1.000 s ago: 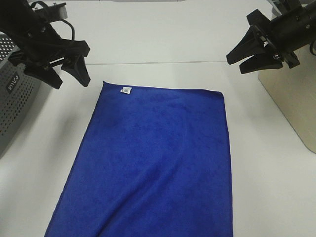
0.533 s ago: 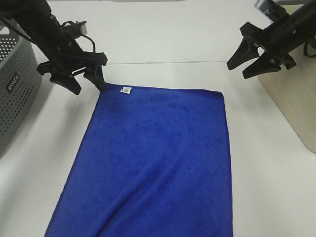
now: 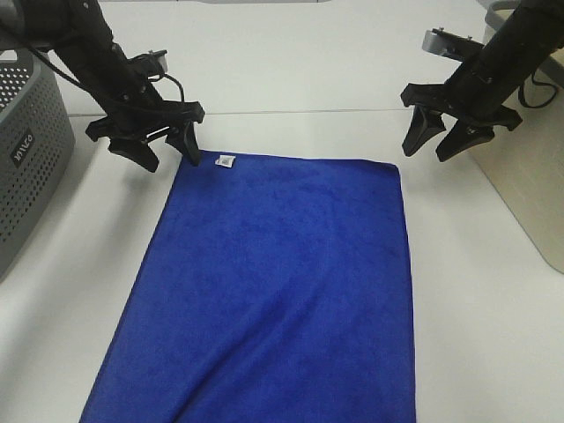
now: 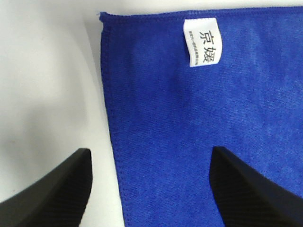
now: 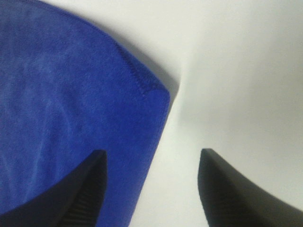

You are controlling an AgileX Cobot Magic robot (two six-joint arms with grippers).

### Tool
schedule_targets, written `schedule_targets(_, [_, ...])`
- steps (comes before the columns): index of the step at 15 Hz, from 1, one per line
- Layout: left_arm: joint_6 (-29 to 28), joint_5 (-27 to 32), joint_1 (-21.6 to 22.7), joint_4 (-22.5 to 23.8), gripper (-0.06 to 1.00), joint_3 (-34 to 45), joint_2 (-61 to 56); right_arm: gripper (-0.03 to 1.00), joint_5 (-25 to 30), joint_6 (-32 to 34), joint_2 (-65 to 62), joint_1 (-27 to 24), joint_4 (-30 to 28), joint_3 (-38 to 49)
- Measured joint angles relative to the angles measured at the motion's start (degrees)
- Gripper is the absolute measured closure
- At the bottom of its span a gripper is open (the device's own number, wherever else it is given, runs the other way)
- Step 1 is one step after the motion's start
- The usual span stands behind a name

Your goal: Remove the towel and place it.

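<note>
Gripping both far corners together is the step in hand, so line up before you close. The towel [image 3: 282,291] lies flat on the white tabletop [image 3: 291,62], running from the centre of the high view down past 6 o'clock, with its tag [image 3: 226,161] near the far corner toward 11 o'clock.

Your left claw [image 3: 171,159] stands spread at 10 o'clock. Its wrist view shows one finger over bare tabletop and the other over blue cloth, so the side hem runs between them. Your right claw [image 3: 427,152] is spread too, at 2 o'clock, just beside the other far corner [image 5: 158,97], with one finger over cloth and one over tabletop. Neither holds anything, and the tips are still above the surface.

Bring both claws down until the tips meet the tabletop, then close so the plush bunches into a fold between the fingers. A shallow bite on the hem will likely slip. Close both sides at once and raise them level, or the cloth may drag askew. Mind the grey basket [image 3: 26,150] at 9 o'clock and the beige bin [image 3: 520,185] at 3 o'clock as you lift.
</note>
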Motion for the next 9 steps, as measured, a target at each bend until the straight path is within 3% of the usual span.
schedule_targets(4, [-1.15, -1.66, 0.0, 1.89, 0.3, -0.23, 1.03, 0.39, -7.56, 1.32, 1.89, 3.5, -4.41, 0.0])
schedule_targets(5, [-1.32, -4.41, 0.0, 2.58, 0.3, -0.29, 1.03, 0.39, -9.4, 2.52, 3.27, 4.47, -5.5, 0.0])
schedule_targets(9, [-1.32, -8.94, 0.0, 2.92, 0.3, -0.34, 3.04, 0.39, -11.97, 3.84, 5.61, 4.47, -6.53, 0.0])
